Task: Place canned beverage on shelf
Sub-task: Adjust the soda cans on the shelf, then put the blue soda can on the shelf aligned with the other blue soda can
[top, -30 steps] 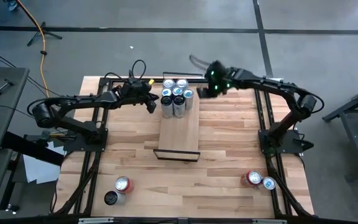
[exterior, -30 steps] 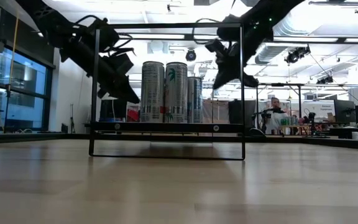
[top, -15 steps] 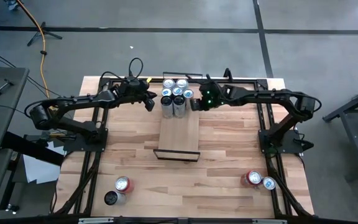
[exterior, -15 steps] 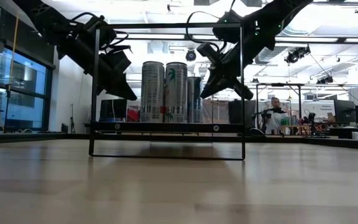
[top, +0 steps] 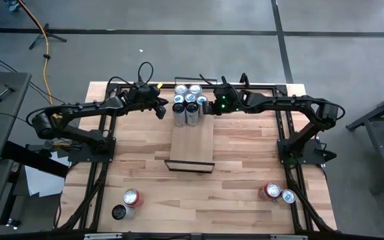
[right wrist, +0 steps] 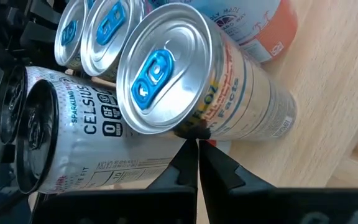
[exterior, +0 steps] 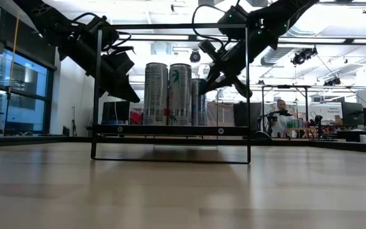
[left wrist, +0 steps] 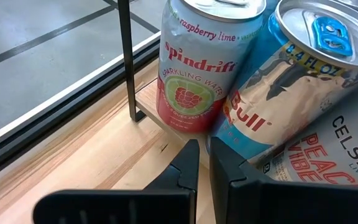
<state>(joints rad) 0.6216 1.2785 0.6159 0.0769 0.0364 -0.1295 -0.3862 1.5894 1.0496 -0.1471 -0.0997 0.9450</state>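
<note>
The butcher-block table (top: 245, 167) carries the shelf (top: 192, 141), a narrow light-wood plank with a black frame. Its far end holds a cluster of cans (top: 190, 101), all upright and packed touching. Four more cans stand at the table's near edge, two on each side, well apart from the shelf.

My left gripper (top: 161, 111) sits just beside the cluster's left flank; its fingers (left wrist: 188, 163) are pressed nearly together and hold nothing, with the Spindrift can (left wrist: 205, 62) and the Red Bull can (left wrist: 277, 93) directly ahead. My right gripper (top: 210, 109) is at the cluster's right flank, fingers (right wrist: 190, 155) likewise closed on nothing, tips almost against a silver can (right wrist: 194, 93).

Judgement: the step in hand is squaring up the placed cans. Do it with light, level sideways contact low on the can bodies, since tall cans tip easily. Watch the frame uprights while withdrawing.
</note>
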